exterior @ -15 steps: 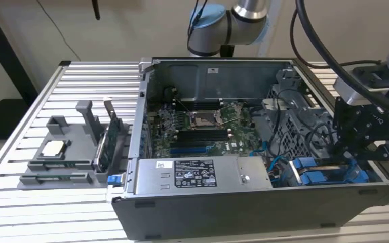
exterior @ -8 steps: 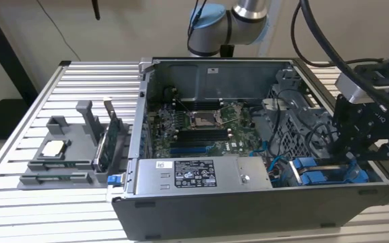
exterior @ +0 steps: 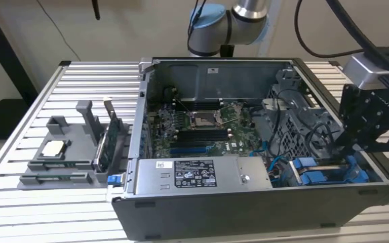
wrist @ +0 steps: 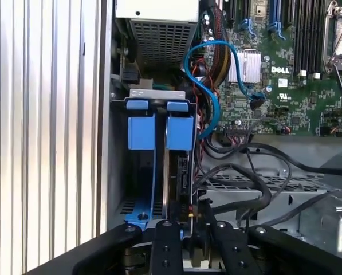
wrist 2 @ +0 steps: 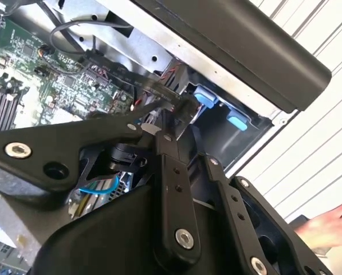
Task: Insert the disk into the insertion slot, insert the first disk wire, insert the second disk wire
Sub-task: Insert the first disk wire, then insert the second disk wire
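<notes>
The insertion slot is the grey bay with blue fittings at the case's near corner, on the exterior view's right. The disk stands edge-on inside it as a thin silver edge, beside its blue carrier frame. My black gripper hangs just above this bay. In both wrist views its fingers come together, gripper and gripper, shut on a small dark wire connector right beside the blue tabs. What lies deeper in the bay is hidden by the gripper body.
A grey labelled power-supply box lies along the case's front. Motherboard fills the middle. Loose black cables and a blue cable run near the bay. A grey parts fixture stands on the slatted table. A hand rests outside the case.
</notes>
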### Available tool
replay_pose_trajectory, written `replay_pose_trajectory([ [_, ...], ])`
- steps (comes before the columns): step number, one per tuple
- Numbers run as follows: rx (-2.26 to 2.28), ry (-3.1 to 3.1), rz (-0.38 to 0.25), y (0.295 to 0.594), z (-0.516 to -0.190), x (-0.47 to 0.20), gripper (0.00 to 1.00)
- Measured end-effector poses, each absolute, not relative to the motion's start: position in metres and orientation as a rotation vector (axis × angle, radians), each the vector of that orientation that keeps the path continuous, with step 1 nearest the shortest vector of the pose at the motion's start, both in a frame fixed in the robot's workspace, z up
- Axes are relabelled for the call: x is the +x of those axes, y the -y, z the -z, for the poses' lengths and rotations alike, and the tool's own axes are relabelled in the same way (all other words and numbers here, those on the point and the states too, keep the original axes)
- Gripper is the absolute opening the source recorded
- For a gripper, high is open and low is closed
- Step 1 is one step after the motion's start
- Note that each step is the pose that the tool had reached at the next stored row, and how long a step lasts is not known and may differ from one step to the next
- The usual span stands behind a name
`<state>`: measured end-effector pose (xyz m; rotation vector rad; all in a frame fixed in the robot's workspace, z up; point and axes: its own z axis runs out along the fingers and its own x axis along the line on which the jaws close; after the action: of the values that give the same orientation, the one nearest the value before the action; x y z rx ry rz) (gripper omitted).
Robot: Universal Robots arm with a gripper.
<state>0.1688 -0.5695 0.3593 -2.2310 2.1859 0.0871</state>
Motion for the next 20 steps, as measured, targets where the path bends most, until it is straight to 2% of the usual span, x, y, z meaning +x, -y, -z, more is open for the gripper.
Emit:
replay_pose_trajectory([
  [20,-2.230,-2.188,-0.085,0.570,-0.376,0.168,0.27],
])
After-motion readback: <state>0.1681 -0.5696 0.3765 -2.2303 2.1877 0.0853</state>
